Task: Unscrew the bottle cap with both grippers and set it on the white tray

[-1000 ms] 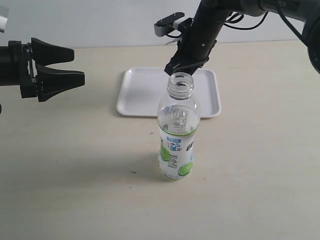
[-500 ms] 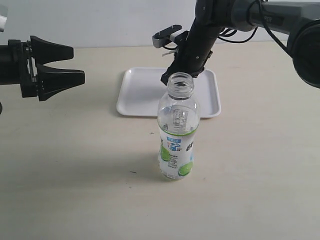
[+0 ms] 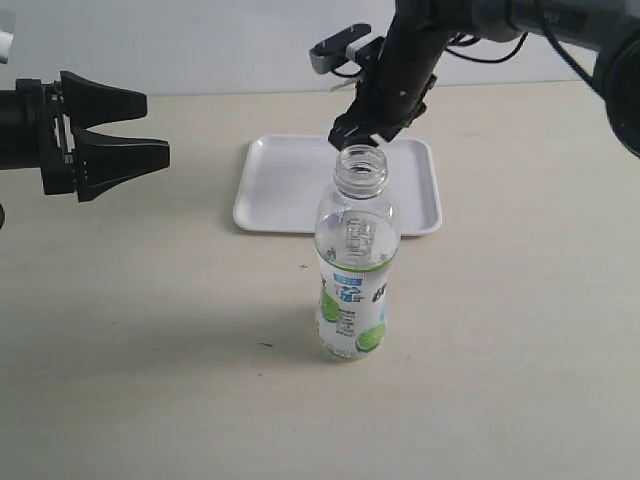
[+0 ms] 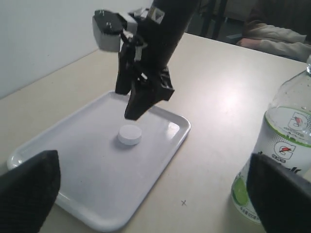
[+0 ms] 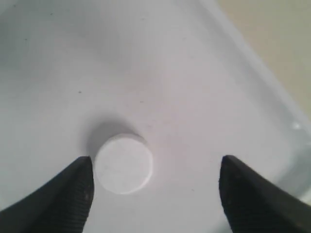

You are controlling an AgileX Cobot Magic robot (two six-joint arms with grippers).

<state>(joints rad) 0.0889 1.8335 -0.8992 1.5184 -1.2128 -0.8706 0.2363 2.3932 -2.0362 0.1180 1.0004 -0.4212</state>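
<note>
- As I look through the right wrist camera, the bottle cap point(image 5: 123, 164) lies flat on the white tray point(image 5: 170, 73), top face up, closer to one finger of the right gripper point(image 5: 155, 162) than the other.
- The right gripper's jaws are spread wide and hold nothing; in the left wrist view I see it point(image 4: 127, 104) hanging just above the cap point(image 4: 130, 134), not touching it.
- From the exterior camera I cannot find the cap; the right gripper point(image 3: 362, 130) and the bottle's neck cover that part of the tray point(image 3: 280, 190).
- The bottle point(image 3: 357, 260) stands upright on the beige table point(image 3: 520, 330), neck uncapped, nearer the camera than the tray.
- My left gripper point(image 3: 155, 127) hovers well apart from the bottle, jaws parted and empty.
</note>
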